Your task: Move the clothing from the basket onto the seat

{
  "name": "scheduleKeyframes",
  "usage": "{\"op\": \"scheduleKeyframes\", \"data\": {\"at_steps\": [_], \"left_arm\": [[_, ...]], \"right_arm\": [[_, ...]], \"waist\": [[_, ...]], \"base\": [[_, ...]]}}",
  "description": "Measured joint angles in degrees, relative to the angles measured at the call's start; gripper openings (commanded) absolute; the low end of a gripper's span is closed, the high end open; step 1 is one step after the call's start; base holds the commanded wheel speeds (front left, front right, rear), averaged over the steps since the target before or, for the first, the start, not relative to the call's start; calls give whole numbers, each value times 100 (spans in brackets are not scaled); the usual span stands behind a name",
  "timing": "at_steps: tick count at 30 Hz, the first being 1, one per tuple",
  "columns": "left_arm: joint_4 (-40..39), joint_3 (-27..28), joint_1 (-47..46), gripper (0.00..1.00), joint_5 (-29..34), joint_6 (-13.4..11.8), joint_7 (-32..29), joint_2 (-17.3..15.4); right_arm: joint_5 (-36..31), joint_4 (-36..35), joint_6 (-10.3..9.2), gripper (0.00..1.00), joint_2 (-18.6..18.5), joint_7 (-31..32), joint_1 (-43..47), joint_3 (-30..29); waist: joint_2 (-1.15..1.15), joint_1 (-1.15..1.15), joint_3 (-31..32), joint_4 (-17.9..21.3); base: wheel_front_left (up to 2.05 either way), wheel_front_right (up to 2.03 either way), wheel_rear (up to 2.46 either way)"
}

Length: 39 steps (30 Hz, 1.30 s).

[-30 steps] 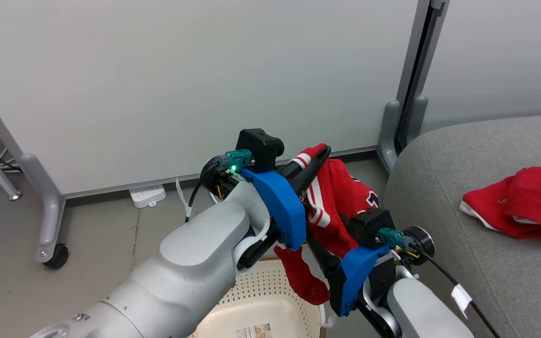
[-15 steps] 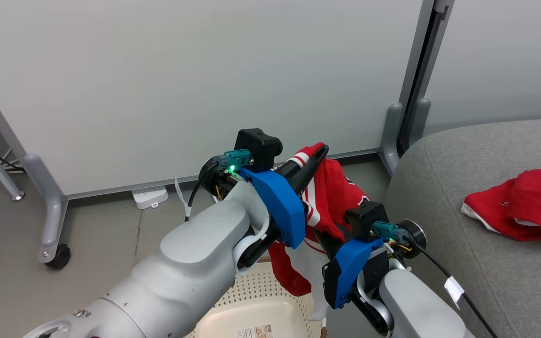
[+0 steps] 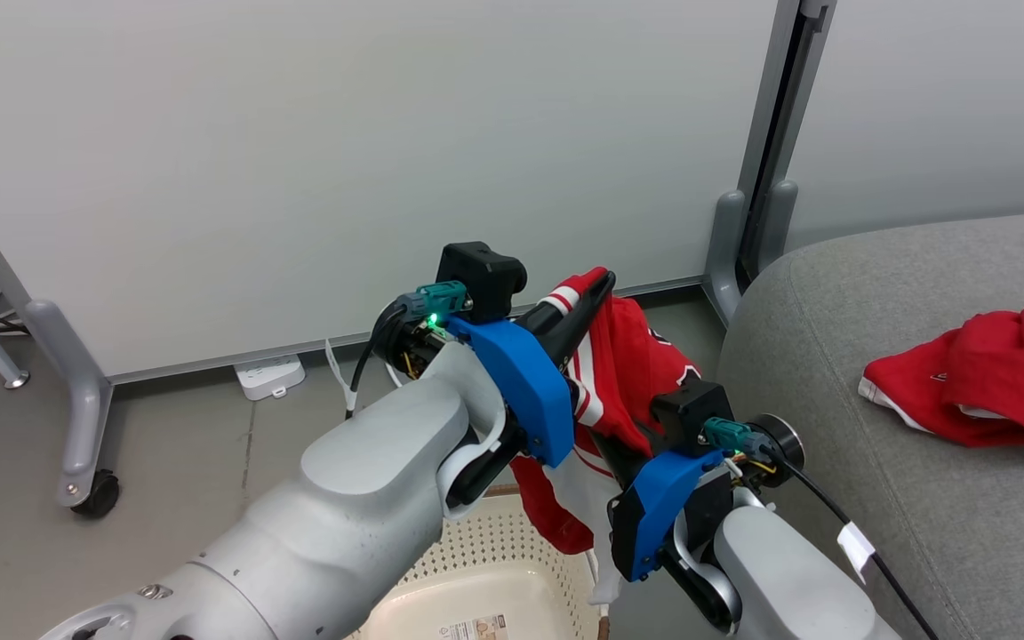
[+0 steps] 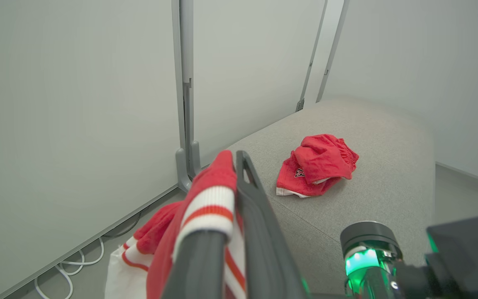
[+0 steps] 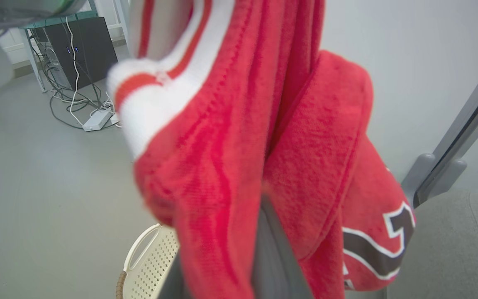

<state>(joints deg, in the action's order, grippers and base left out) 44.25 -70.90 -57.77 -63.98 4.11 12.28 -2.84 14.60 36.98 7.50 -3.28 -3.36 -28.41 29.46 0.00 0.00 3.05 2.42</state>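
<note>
Jersey: hangs above basket, beside seat. Right gripper has just clamped its red fold; left gripper pinches the striped trim. Two-point hold, likely ready for carrying over.

Left claw pinches striped red jersey; red shorts lie on sofa.
</note>
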Motion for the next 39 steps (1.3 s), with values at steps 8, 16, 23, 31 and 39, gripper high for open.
{"op": "scheduleKeyframes", "data": {"at_steps": [8, 16, 23, 31, 39], "left_arm": [[24, -70, -56, 0, -53, 0, 18, 0], [54, -144, -63, 0, -96, 0, 16, 0], [81, -166, -62, 46, -103, -1, 18, -1], [152, -112, 289, 100, 219, -35, 252, -41], [-1010, 1120, 1479, 100, 1363, -170, 277, -626]], "right_arm": [[-1, 94, 0, 0, 5, -66, -75, 30], [9, 166, 0, 0, 12, -121, -92, 73], [16, 166, 0, 0, 15, -121, -91, 76], [-49, 63, 1, 0, 13, -149, -83, -53], [-154, -104, 0, 0, -34, -153, -2, -221]], "waist": [[0, 0, -2, 41], [0, 0, 14, 76], [0, 0, 32, 62], [0, 0, 33, 28], [0, 0, -20, 8]], "base": [[0, 0, 0], [0, 0, 0], [0, 0, 0], [0, 0, 0], [0, 0, 0]]}}
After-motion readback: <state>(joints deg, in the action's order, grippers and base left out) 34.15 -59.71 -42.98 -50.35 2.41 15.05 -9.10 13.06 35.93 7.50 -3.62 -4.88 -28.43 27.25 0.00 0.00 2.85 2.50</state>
